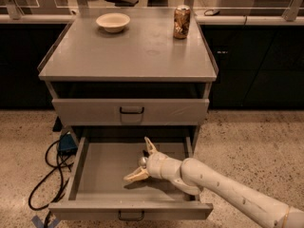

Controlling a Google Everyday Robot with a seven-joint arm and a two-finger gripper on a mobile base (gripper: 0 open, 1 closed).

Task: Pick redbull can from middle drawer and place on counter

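Note:
The middle drawer (pixel 102 167) is pulled open below a shut drawer. My gripper (pixel 140 161) is inside it, near the middle of the floor, with its pale fingers (pixel 149 144) spread wide. A small shiny silver-grey top, the redbull can (pixel 142 162), shows between the fingers; the rest of it is hidden by the gripper. I cannot tell if the fingers touch it. The counter (pixel 128 51) is the flat grey top of the cabinet above.
A white bowl (pixel 113 21) sits at the back left of the counter and a brown-orange can (pixel 181 22) at the back right. The shut drawer (pixel 131 111) is above the open one. A blue box (pixel 66 142) and black cables (pixel 45 184) lie on the floor left of the cabinet.

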